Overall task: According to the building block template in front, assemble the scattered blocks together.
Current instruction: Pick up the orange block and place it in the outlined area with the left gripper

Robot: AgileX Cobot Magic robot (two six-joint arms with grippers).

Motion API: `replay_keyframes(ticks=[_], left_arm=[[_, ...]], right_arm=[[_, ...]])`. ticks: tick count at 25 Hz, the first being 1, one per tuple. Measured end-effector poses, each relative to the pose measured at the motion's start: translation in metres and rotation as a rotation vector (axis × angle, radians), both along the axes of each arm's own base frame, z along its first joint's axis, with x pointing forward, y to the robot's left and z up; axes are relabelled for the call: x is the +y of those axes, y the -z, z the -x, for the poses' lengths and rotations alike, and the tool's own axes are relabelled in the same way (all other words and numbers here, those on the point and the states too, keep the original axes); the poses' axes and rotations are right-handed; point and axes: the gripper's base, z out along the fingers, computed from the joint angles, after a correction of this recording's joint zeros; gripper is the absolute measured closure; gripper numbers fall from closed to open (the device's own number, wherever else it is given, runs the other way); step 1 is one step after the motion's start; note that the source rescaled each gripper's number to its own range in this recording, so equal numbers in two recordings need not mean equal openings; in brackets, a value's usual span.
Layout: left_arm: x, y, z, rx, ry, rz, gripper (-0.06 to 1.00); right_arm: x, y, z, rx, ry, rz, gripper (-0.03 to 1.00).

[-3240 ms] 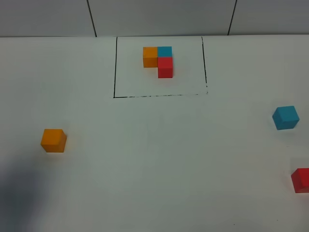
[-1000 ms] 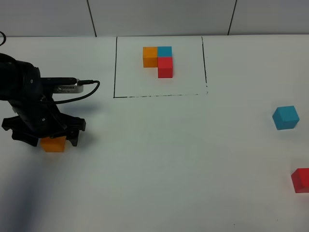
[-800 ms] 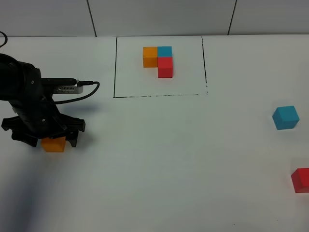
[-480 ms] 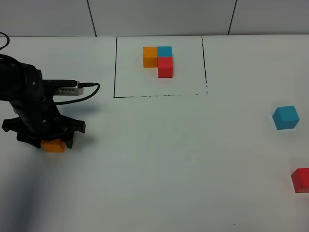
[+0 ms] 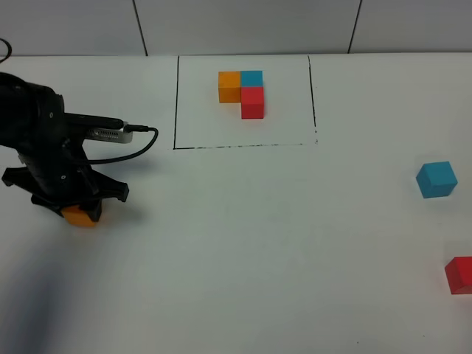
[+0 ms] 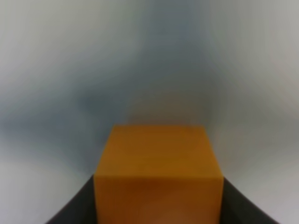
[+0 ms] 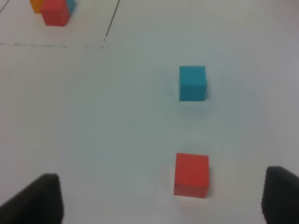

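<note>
Left gripper [image 5: 80,209] clamped on orange cube [image 6: 158,173] | right gripper [image 7: 163,198] jaws wide apart | red cube [image 7: 191,175] just ahead of it, blue cube [image 7: 192,83] beyond

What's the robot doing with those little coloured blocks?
It is copying the building block template at the far side of the white table: orange and blue cubes in a row, with red below the blue. The left gripper is shut on the loose orange cube. The loose blue cube and red cube sit apart over on the right, untouched. The right gripper is open, held back from them, holding nothing.
</note>
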Motion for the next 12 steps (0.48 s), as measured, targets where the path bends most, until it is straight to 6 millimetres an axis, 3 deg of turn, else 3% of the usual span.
replay_keyframes(ticks=[7, 12], left_arm=[[-0.035, -0.049, -0.019, -0.008, 0.419, -0.032, 0.94], [-0.082, -0.047, -0.032, 0.013, 0.795, -0.051, 0.94]], right_arm=[[0.000, 0.000, 0.000, 0.000, 0.000, 0.000, 0.24], [0.000, 0.000, 0.000, 0.000, 0.000, 0.000, 0.24]])
